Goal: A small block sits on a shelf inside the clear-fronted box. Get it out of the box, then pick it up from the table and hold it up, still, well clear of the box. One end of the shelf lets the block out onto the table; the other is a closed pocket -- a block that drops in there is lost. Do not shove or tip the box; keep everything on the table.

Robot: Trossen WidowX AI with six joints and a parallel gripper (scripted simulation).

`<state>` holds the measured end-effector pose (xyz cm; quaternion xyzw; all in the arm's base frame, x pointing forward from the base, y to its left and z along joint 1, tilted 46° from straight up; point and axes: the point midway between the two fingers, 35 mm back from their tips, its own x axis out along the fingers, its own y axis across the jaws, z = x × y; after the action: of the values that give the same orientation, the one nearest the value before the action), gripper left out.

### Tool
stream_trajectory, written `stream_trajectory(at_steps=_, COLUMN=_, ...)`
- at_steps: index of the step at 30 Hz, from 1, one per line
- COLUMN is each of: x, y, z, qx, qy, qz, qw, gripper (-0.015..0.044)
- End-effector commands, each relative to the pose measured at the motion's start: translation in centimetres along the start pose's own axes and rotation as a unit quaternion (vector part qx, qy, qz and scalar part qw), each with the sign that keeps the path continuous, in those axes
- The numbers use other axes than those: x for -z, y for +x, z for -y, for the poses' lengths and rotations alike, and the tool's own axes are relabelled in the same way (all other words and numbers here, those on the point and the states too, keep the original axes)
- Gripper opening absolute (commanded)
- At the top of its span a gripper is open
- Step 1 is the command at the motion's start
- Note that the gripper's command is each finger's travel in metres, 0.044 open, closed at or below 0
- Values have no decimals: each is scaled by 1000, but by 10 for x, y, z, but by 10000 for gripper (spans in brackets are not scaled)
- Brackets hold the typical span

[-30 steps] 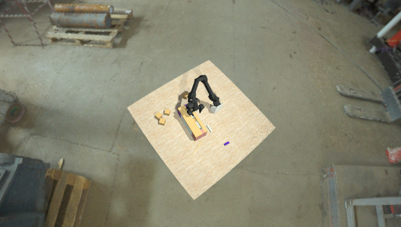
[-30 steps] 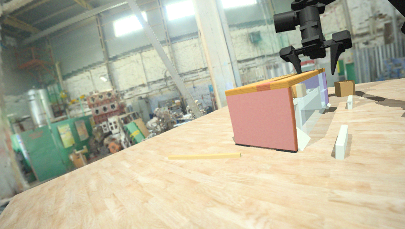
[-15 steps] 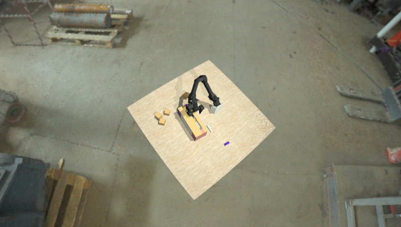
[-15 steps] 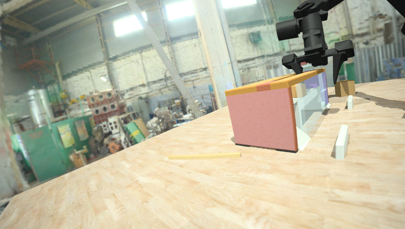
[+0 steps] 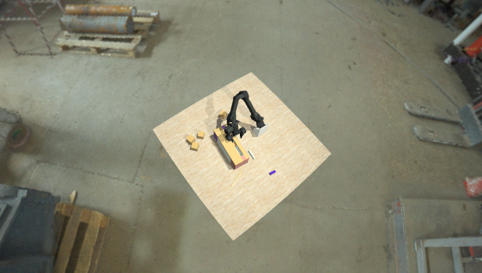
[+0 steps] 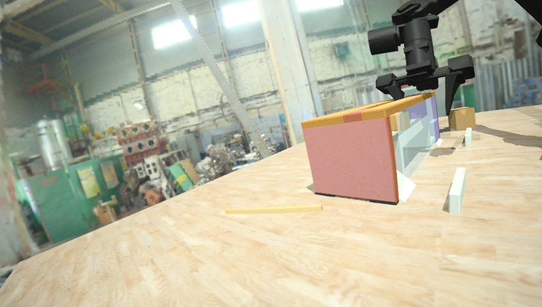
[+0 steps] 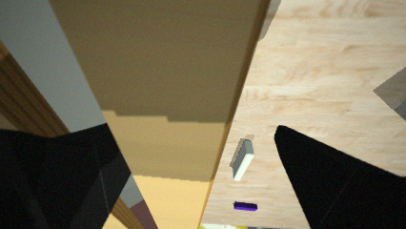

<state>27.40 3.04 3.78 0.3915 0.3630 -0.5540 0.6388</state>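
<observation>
The long box (image 5: 227,145) (image 6: 351,159) (image 7: 172,72) has a tan slotted top, a pink end, a purple far end and a clear front. Through the front a small tan block (image 6: 395,121) shows on the pale shelf, toward the pink end; my finger and the lid hide the slot's inside in the wrist view. My gripper (image 5: 237,137) (image 6: 425,106) (image 7: 214,124) is open and empty. It straddles the front strip of the top: one fingertip is hidden behind the strip, at the slot, the other hangs outside the clear front. I cannot tell whether either touches the box.
White bars (image 5: 251,154) (image 6: 456,194) (image 7: 243,160) stand before the clear front. A purple bar (image 5: 272,172) (image 7: 245,206) lies farther out. A yellow stick (image 5: 235,179) (image 6: 273,209) lies off the pink end. Tan cubes (image 5: 194,146) are behind the box, another cube (image 5: 222,114) (image 6: 461,119) beyond its purple end.
</observation>
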Motion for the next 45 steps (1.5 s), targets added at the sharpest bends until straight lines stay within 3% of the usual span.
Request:
stream_trajectory(at_steps=1, x=11, y=5, z=1, qx=2, qy=0, qz=0, qw=1000, gripper=400)
stream_trajectory(at_steps=45, x=90, y=33, z=1, qx=1, qy=0, qz=-2, qw=1000, gripper=400)
